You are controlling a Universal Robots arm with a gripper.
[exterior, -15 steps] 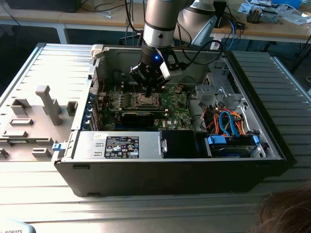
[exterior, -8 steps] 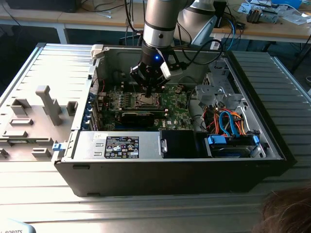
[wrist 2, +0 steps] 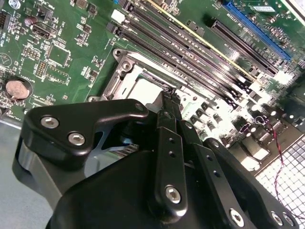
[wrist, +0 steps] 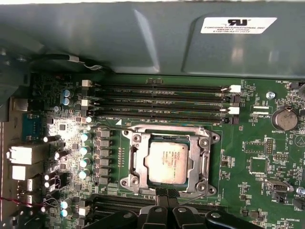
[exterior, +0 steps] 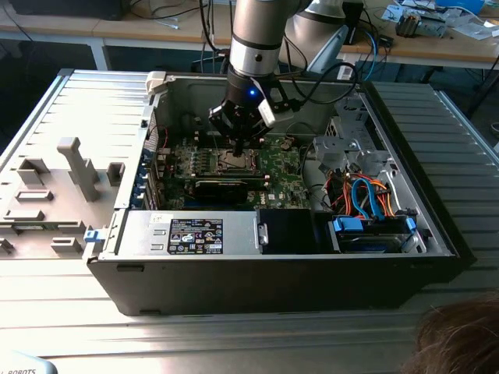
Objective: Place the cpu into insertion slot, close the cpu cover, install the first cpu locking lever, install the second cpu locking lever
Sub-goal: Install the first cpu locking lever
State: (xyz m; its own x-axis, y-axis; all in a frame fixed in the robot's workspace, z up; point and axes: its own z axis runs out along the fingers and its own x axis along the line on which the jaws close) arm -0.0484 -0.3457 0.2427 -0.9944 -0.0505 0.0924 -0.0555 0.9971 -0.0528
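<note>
The cpu [wrist: 166, 163], a pale square chip, lies flat in the insertion slot [wrist: 210, 139] on the green motherboard. A silvery frame, the cpu cover [wrist: 143, 161], lies around it with the chip showing through its window. My gripper [wrist: 167, 192] is at the socket's edge with its two black fingertips pressed together; nothing is pinched between them. In the second wrist view the gripper [wrist 2: 169, 98] reaches down to the socket [wrist 2: 136, 88]. In the exterior view the gripper [exterior: 238, 148] hangs right over the socket [exterior: 234, 162] inside the open computer case.
Long black memory slots [wrist: 162, 102] run beside the socket, and a coin battery [wrist: 285, 119] sits nearby. The case wall [wrist: 143, 38] rises behind the board. A drive cage with cables [exterior: 366, 195] and a power supply [exterior: 195, 234] flank it. A person's hair [exterior: 460, 335] shows at one corner.
</note>
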